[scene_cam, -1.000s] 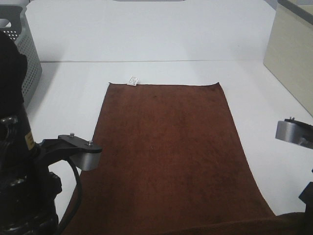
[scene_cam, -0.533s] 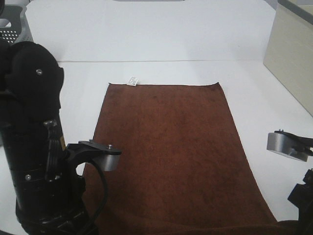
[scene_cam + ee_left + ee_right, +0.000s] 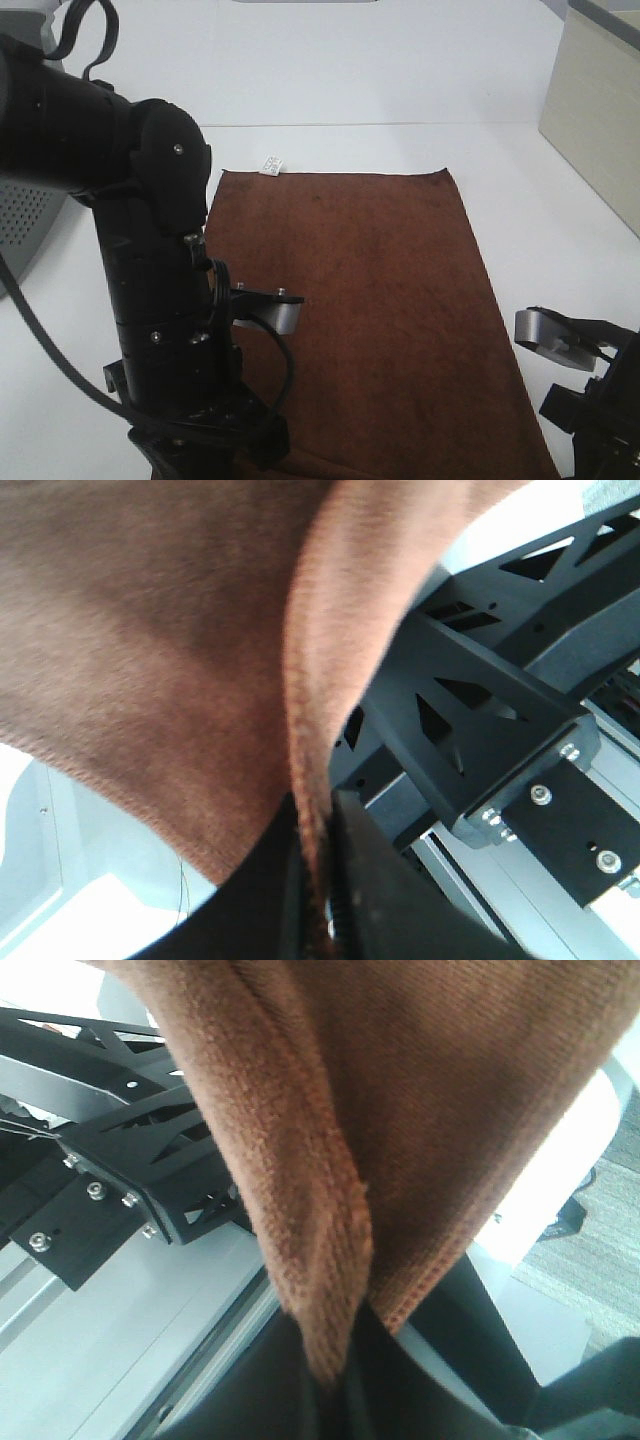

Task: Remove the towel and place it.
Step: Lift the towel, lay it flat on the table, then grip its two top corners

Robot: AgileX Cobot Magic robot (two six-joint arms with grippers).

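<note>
now | left gripper (image 3: pixel 318 880) pinches towel (image 3: pixel 370 290) edge | right gripper (image 3: pixel 335 1360) pinches it too | towel fills centre frame

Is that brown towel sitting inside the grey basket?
No, the towel lies spread out on the white table, while the grey basket stands apart from it at the left edge.

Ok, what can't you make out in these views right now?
- Near edge and corners of the towel: exterior high view, hidden behind the left arm and cut off by the bottom edge.
- How much cloth each pair of jaws holds: both wrist views, the towel folds cover the tips and the pictures are blurred.
- Print on the tag: too small.
- Basket: mostly behind the left arm, cut off at the left edge.
</note>
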